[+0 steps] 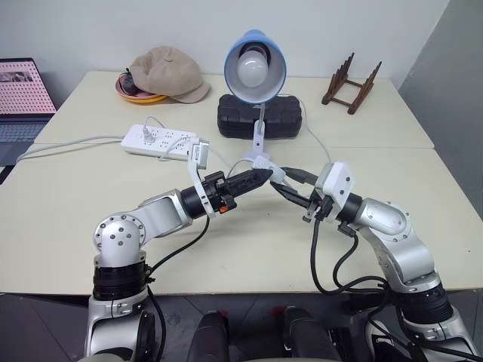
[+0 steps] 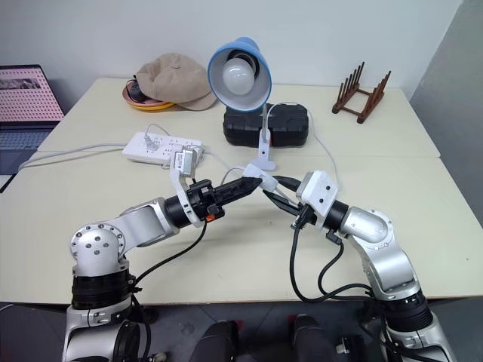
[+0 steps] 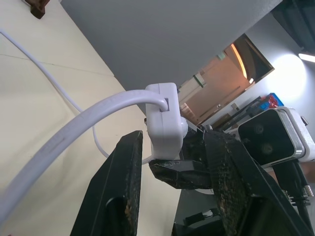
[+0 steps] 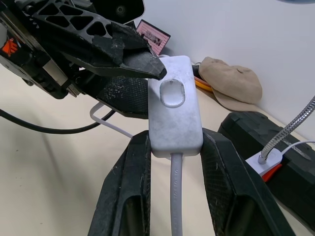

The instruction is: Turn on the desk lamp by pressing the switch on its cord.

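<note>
Two robot arms meet at centre frame above a cream table. The right gripper is clamped on the switch, one finger on each long side, holding it off the table. The left gripper comes in from the frame's left with its fingers slightly apart around the switch's end; one fingertip sits right beside the oval button, at its upper left edge rather than squarely on it.

The main risk, as a judgement: that fingertip presses the casing next to the button, so nothing clicks. A harder push could also twist the smooth switch in the right gripper's hold or drag the cord, tugging the lamp.

The switch is a small white oblong block with rounded corners, slightly scuffed, its button a glossy clear oval near one end. The thin white cord leaves both ends. The lamp stands at upper centre, blue shade tipped toward the camera; its white bulb does not look lit, so the task seems unfinished. A power strip lies left of the lamp.
</note>
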Controlling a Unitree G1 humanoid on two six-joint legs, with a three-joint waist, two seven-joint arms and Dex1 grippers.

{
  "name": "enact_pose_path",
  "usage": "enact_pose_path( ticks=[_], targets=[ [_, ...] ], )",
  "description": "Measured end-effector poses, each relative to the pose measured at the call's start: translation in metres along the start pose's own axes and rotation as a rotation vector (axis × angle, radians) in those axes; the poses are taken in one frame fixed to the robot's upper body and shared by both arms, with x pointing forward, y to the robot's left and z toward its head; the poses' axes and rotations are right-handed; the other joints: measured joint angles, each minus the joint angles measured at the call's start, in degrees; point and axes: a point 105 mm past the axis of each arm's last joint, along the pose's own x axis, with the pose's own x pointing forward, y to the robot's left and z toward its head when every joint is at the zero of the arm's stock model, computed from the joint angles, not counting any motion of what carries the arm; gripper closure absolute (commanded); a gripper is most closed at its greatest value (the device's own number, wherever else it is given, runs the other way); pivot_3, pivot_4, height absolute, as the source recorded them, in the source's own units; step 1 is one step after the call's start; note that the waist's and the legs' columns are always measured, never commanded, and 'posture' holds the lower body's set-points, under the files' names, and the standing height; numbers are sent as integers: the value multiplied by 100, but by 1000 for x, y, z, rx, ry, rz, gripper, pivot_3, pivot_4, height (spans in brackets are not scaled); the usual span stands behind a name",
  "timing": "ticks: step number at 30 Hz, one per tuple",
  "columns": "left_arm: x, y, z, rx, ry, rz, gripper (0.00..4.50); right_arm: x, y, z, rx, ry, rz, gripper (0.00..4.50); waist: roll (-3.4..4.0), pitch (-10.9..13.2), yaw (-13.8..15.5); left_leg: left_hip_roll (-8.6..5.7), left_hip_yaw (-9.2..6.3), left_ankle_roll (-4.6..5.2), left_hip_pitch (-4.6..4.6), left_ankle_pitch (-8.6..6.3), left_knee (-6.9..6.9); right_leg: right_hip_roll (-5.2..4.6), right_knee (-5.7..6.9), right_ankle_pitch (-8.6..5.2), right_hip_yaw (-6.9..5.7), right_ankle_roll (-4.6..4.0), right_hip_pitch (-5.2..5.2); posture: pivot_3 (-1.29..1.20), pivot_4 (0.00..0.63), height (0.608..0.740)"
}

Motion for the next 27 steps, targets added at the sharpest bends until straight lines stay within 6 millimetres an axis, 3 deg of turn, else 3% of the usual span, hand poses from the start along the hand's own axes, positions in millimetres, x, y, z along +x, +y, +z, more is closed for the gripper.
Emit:
enact_pose_path(
  ticks=[3,12,23,25,27],
  targets=[
    [0,1,0,-1,-1,6,2492,0,0,0,1,1,0,3437,0,0,0,0,0,0,0,0,0,0,-2,0,0,0,0,0,150,740],
    [0,1,1,-19,-11,14,4000,-1,2,-1,4,1,-1,3437,0,0,2,0,0,0,0,0,-4,0,-4,0,0,0,-1,0,150,740],
    [0,0,2,-33,-16,11,4010,-2,2,1,0,-4,-5,3437,0,0,3,0,0,-1,-1,-1,-7,0,-8,0,0,0,-1,0,150,740],
    [0,-1,2,-27,-12,14,3309,-2,2,1,0,-4,-6,3437,0,0,3,0,0,-1,0,-1,-9,0,-9,0,0,0,-1,0,150,740],
    [0,-1,1,-25,-9,12,3028,-2,2,1,-1,-3,-4,3437,0,0,3,0,0,-1,0,-1,-12,0,-11,0,0,-1,-1,0,150,740]
  ],
)
